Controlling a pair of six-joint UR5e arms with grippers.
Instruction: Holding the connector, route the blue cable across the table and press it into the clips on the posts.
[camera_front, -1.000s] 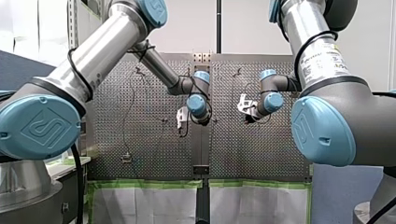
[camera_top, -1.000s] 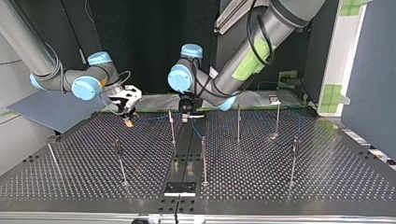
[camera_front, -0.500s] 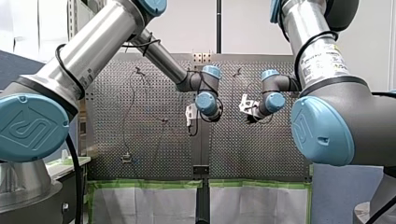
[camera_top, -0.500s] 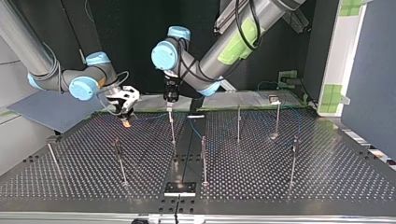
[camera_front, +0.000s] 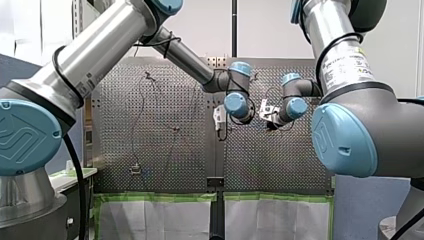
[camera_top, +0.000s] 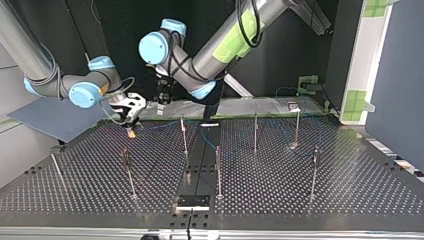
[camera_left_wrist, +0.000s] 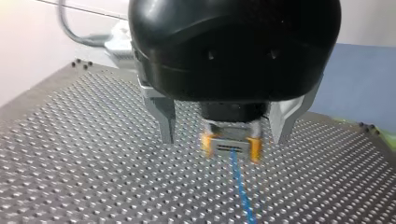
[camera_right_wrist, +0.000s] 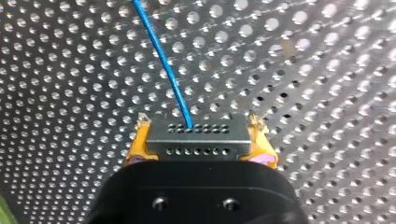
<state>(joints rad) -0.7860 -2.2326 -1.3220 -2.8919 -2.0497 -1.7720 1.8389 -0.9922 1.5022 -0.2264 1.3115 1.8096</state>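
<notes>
The right jaws grip the connector (camera_right_wrist: 198, 140) with its blue cable (camera_right_wrist: 163, 60). The left jaws stand open above the bench (camera_left_wrist: 70, 163).

Robot lab: perforated table (camera_top: 350, 190), posts (camera_top: 218, 170).

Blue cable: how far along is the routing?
Done: my right pincer is shut on the connector, blue cable trailing from it. In hand: connector held low over the table; my left pincer hangs open, empty. Left: pressing into the posts; no seating visible.
</notes>
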